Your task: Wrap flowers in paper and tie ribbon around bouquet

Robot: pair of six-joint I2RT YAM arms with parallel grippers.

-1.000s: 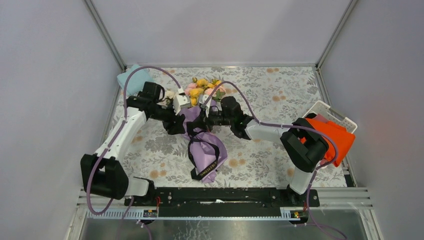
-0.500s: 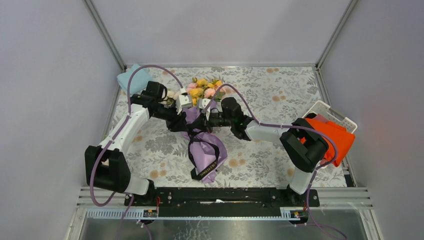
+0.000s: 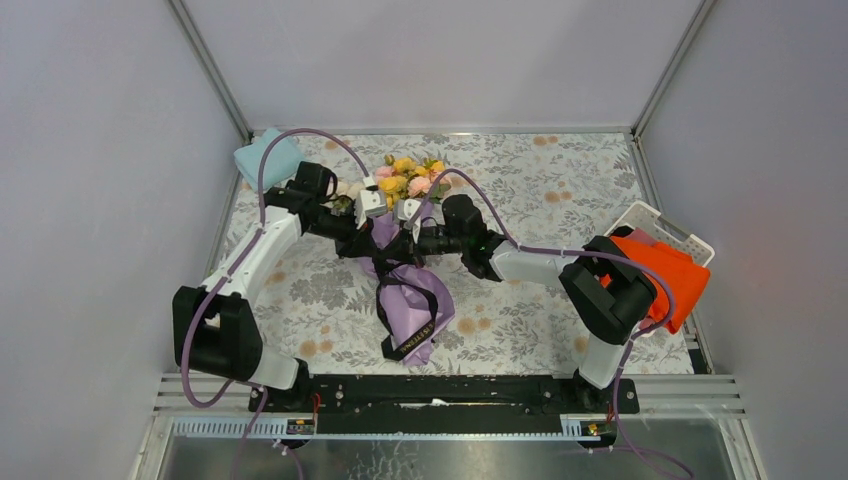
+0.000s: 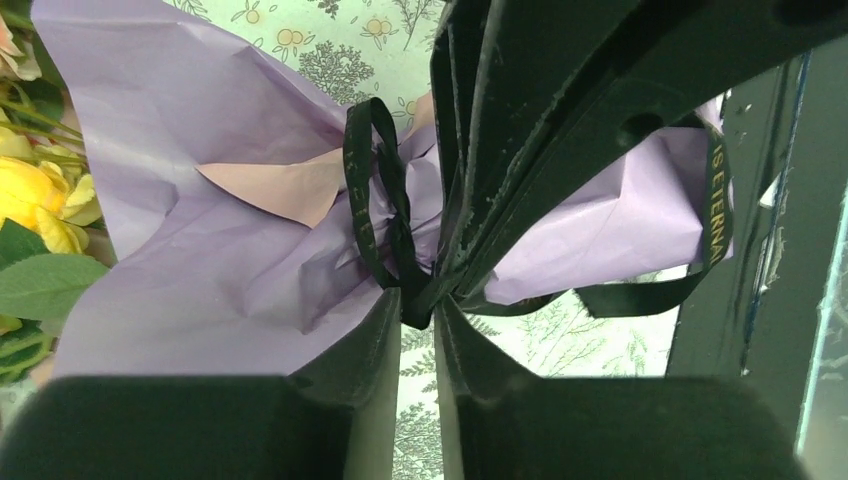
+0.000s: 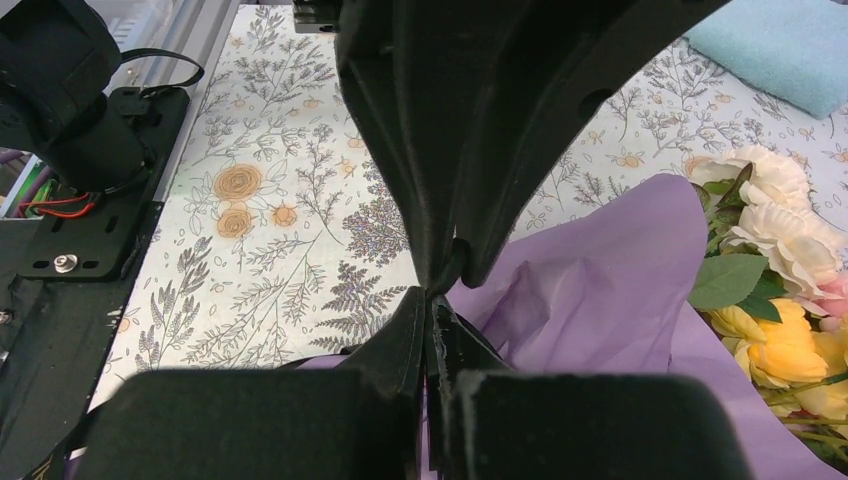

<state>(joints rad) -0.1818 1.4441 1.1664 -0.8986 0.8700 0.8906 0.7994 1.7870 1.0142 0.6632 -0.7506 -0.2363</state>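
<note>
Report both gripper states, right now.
Left gripper: nearly shut, pinching the ribbon.
Right gripper: shut on the same ribbon.

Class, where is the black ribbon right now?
In the left wrist view, the black ribbon loops around the lilac paper's pinched waist, right of the yellow flowers.

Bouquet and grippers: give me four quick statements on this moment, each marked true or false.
1. The flowers stick out of the paper toward the table's far side. True.
2. The ribbon is plain white. False: it is black with pale lettering.
3. The right gripper is shut. True.
4. The orange cloth lies under the bouquet. False: it sits in the white basket on the right.
</note>
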